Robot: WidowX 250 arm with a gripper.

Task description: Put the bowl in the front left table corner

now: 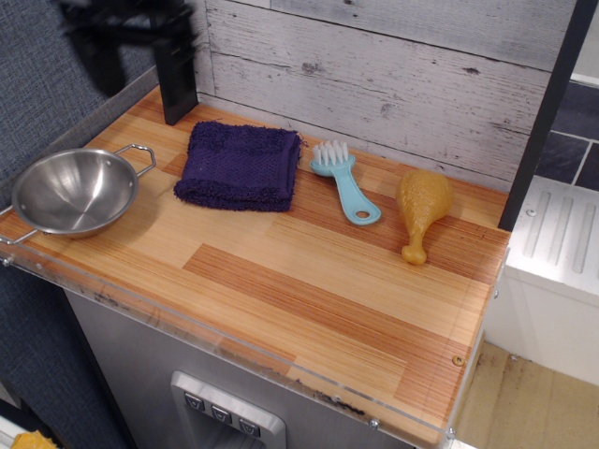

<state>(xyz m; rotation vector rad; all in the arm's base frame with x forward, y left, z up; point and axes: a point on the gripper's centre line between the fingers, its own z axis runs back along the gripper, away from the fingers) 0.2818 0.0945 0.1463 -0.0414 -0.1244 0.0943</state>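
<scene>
A folded purple cloth (pixel 239 166) lies just right of the bowl (pixel 73 191), near it but not touching. Further right sit a light-blue brush (pixel 343 181) with white bristles and a tan toy chicken drumstick (pixel 421 210), both well apart from the bowl. A dark post (pixel 174 61) stands at the rear of the tabletop (pixel 309 290), behind the cloth. Nothing rests on or in the bowl.

The bowl is shiny stainless steel, round, upright and empty, with two thin wire loop handles. It sits on the front left table corner (pixel 23 251), close to the clear acrylic rim. One handle points toward the rear right, the other toward the front left; the handle axis runs diagonally.

The pincer (pixel 112 33) appears only as a dark motion-blurred shape at upper left, well above the bowl and holding nothing; whether it is spread cannot be told.
</scene>
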